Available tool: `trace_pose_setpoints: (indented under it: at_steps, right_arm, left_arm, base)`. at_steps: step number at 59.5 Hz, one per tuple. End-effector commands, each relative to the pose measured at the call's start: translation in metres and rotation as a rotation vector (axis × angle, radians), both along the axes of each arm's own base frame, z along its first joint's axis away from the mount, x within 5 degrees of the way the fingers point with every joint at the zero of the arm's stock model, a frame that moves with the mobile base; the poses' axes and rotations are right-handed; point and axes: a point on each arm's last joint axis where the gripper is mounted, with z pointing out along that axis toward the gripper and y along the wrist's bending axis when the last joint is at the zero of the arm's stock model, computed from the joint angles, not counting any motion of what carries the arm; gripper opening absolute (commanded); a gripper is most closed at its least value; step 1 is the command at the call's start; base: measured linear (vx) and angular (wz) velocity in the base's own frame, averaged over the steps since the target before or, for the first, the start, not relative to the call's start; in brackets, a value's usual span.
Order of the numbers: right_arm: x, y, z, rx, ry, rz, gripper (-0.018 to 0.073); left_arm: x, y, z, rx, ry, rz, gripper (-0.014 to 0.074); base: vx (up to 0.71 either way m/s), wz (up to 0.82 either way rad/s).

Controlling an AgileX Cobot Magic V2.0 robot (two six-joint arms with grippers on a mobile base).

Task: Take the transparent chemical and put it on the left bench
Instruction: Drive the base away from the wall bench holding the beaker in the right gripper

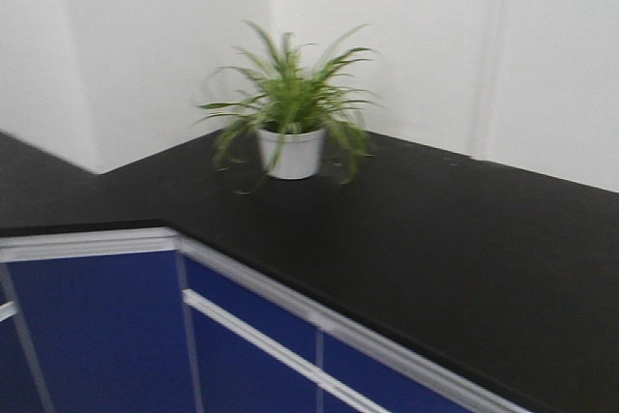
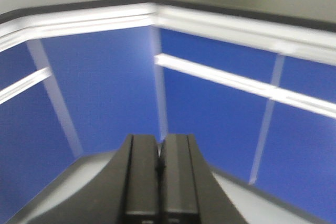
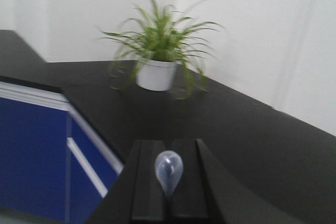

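The right tool (image 3: pixel 169 144) is clamped on the transparent chemical (image 3: pixel 168 172), whose clear bulb pokes up between its fingers. A black-topped bench (image 3: pixel 236 129) and a potted plant (image 3: pixel 157 51) lie ahead. The left tool (image 2: pixel 159 140) is pressed together, facing blue cabinet doors (image 2: pixel 105 87).

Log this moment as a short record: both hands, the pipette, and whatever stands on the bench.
left hand: shut, holding nothing, facing the blue cabinet doors
right hand: shut on the pipette
pipette: translucent, bluish; only its rounded bulb shows, held between the fingers, not yet set down
black bench top: matte, turns a corner, white trim below
potted plant: green leaves in a white pot, upright on the bench top near the wall corner
image: slightly blurred
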Motion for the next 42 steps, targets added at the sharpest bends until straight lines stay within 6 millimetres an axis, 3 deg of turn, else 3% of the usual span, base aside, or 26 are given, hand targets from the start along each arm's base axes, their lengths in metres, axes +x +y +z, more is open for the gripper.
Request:
trace_pose_setpoints:
  at_steps: [1, 22, 42]
  right_arm:
    - [0.0005, -0.0008, 0.01, 0.008, -0.025, -0.007, -0.0003]
    - [0.0005, -0.0009, 0.01, 0.008, -0.025, -0.009, -0.0003]
    - [0.0005, -0.0008, 0.01, 0.008, -0.025, -0.008, -0.0003]
  left_arm:
    - [-0.0015, 0.0002, 0.0027, -0.014, -0.081, -0.001, -0.0003]
    - [-0.0015, 0.0002, 0.0027, -0.014, -0.081, -0.001, -0.0003]
    - [-0.0015, 0.0002, 0.0027, -0.014, -0.081, -0.001, -0.0003]
  base:
    - [-0.21, 0.69]
    - [-0.17, 0.62]
    - [-0.09, 0.4]
